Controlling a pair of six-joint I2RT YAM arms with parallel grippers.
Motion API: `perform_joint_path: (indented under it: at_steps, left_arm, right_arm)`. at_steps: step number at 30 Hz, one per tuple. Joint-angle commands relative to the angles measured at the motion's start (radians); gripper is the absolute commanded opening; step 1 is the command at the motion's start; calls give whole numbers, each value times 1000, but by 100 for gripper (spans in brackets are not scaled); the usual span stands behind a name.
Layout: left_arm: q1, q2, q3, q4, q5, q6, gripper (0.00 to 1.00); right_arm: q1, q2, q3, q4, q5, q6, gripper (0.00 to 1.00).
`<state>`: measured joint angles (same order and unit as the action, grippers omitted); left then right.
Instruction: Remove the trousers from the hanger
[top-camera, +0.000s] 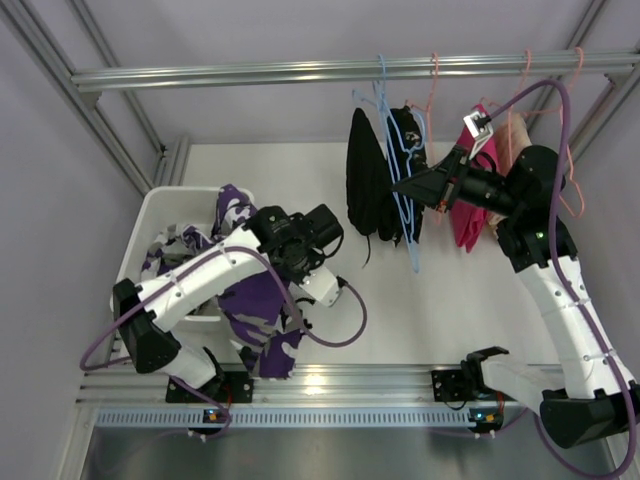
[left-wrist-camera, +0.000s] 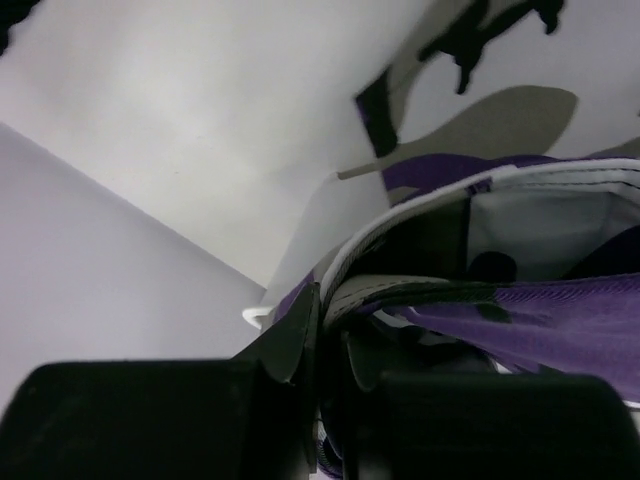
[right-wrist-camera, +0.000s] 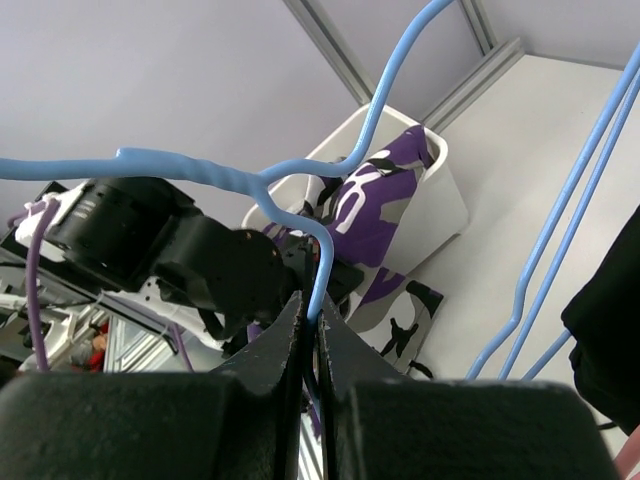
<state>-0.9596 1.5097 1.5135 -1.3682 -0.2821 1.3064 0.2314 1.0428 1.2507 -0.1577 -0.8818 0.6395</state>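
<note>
The purple, white and black camouflage trousers (top-camera: 262, 322) drape from the white bin (top-camera: 160, 212) over its front edge onto the table. My left gripper (top-camera: 297, 303) is shut on their fabric; the left wrist view shows the jaws (left-wrist-camera: 330, 325) pinching a folded band of the trousers (left-wrist-camera: 540, 310). The plain black trousers (top-camera: 366, 185) hang from the rail. My right gripper (top-camera: 399, 186) is shut on the wire of a blue hanger (top-camera: 408, 200) beside them. The right wrist view shows the closed gripper (right-wrist-camera: 315, 318) clamping the hanger (right-wrist-camera: 250, 175), with the black trousers (right-wrist-camera: 612, 320) at the right edge.
A bright pink garment (top-camera: 468, 215) and a beige garment (top-camera: 514, 140) hang right of the blue hanger on pink hangers (top-camera: 572, 150). The metal rail (top-camera: 250, 73) crosses the back. The bin (right-wrist-camera: 445, 195) stands at the table's left, with frame posts along both sides.
</note>
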Motion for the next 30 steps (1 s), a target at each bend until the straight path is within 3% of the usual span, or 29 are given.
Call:
perform_joint_path:
  at_steps: [1,5,9,14,19,21,25,27,28,30]
  left_arm:
    - [-5,-9,191,-128,75,-102,0]
    - [1,-101,283,36,57,-281,0]
    - [13,-248,267,260,-63,-419,0]
    - [51,-399,199,519,-380,-513,0]
    - [383,-517,51,863,-497,-483,0]
    - [479,-522,2,946,-526,-487,0]
    - [805,-484,-49,1009,-549,-562,0]
    - [925,-471,-18,916,-417,-720,0]
    - [1040,-482,-15,846,-349,-763,0]
    - [1091,-552,-38,792,-173,-855,0]
  right_arm:
    - [-17,-27,10,67,-14,0,0]
    - [-17,-40,19,56,-13,3,0]
    - [-17,-35,33,60,-9,28,0]
    - [-17,-14,53,95,-5,74,0]
    - [-11,5,81,118,1,106,0]
    - [-7,5,88,118,1,108,0]
    - [-4,-7,98,92,4,94,0]
    - [-3,-15,105,73,3,68,0]
    - [-3,-18,107,61,3,59,0]
    - [-3,-26,105,38,1,40,0]
